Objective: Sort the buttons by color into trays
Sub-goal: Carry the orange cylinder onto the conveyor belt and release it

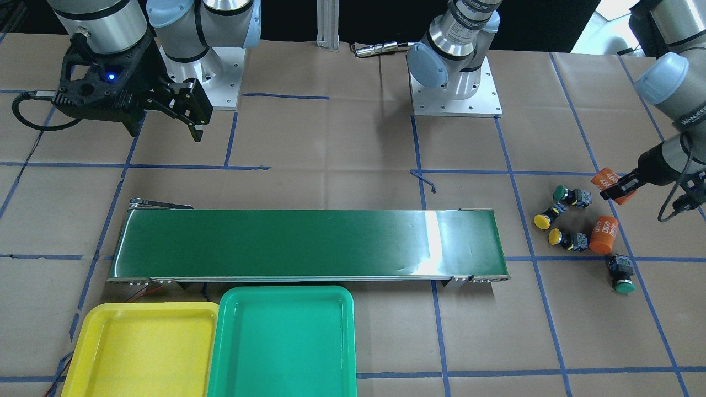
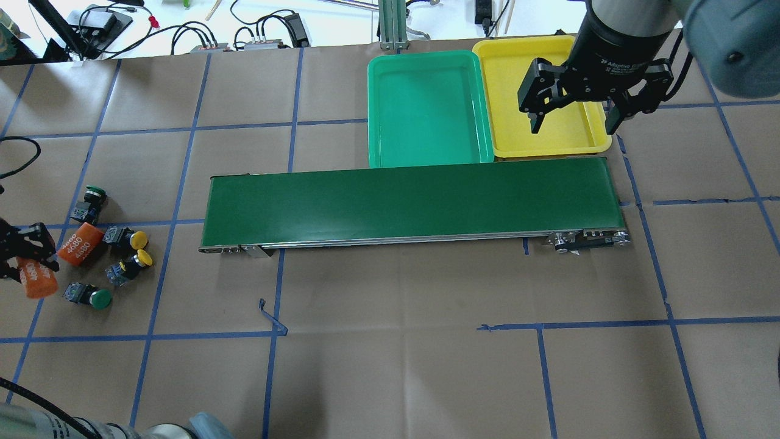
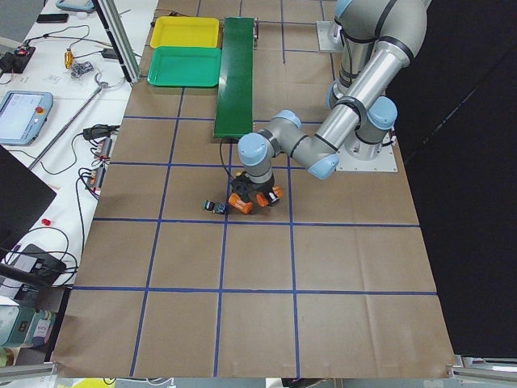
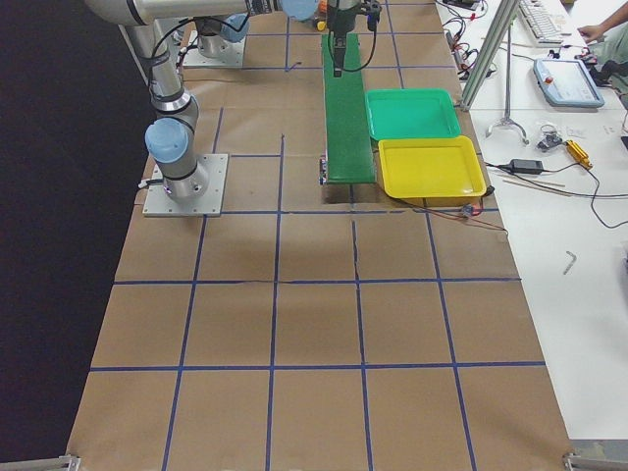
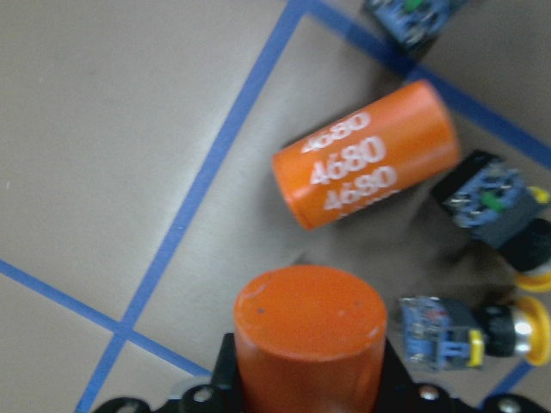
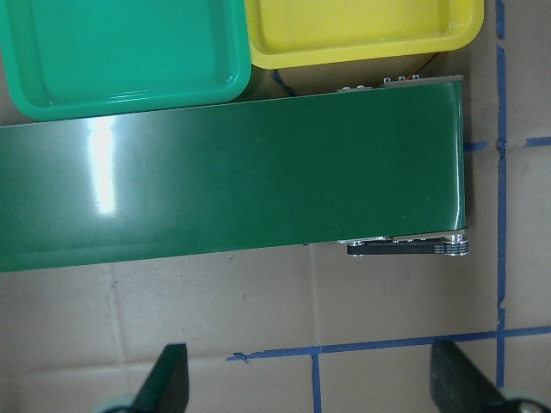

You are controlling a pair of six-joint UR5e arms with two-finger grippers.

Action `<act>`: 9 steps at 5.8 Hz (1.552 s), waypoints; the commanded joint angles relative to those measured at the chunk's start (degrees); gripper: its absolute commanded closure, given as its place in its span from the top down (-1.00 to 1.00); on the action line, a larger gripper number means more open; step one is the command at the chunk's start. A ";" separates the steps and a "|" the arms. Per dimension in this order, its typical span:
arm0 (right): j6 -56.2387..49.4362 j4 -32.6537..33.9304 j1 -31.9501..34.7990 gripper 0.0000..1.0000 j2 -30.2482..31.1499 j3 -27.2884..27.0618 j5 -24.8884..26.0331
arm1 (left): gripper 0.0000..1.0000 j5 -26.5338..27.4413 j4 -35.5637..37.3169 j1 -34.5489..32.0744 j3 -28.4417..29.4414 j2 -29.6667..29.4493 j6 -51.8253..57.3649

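Observation:
Four buttons lie on the paper at the table's left end: a green one (image 2: 92,197), two yellow ones (image 2: 139,239) (image 2: 144,258) and a second green one (image 2: 99,299). My left gripper (image 2: 25,261) is beside them, shut on an orange "4680" cylinder (image 2: 38,279) that fills the bottom of the left wrist view (image 5: 310,340). My right gripper (image 2: 573,125) is open and empty, high above the belt's long edge away from the trays. The green tray (image 2: 426,110) sits next to the yellow one. Both trays are empty.
A second orange "4680" cylinder (image 2: 81,244) lies on its side among the buttons. The long dark green conveyor belt (image 2: 414,201) runs across the middle, just in front of the trays. Cables and equipment lie beyond the table's far edge.

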State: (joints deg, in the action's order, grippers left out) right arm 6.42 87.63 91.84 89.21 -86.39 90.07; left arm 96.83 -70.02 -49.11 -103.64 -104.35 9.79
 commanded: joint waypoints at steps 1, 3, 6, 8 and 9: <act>-0.09 0.00 0.00 1.00 0.00 0.00 0.01 | -1.00 -5.03 -8.80 -10.69 8.78 -1.38 -19.69; -0.09 0.00 0.00 1.00 0.00 0.00 0.10 | -1.00 -14.17 -7.86 -21.41 8.80 -1.91 -49.72; -0.17 -0.09 0.00 1.00 0.00 0.00 0.28 | -1.00 -20.86 -3.83 -34.01 8.90 -6.39 -73.54; -13.18 0.00 0.18 1.00 -0.44 0.00 -0.07 | -0.90 -21.25 -2.50 -35.26 4.53 -5.70 -74.57; -23.97 0.09 0.18 1.00 -0.88 -0.09 -0.07 | -0.77 -21.16 -1.88 -35.35 2.93 -6.13 -74.74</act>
State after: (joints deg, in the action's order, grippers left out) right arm -8.37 87.65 91.99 88.73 -86.42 90.03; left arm 75.66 -72.47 -84.16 -98.96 -110.39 -64.68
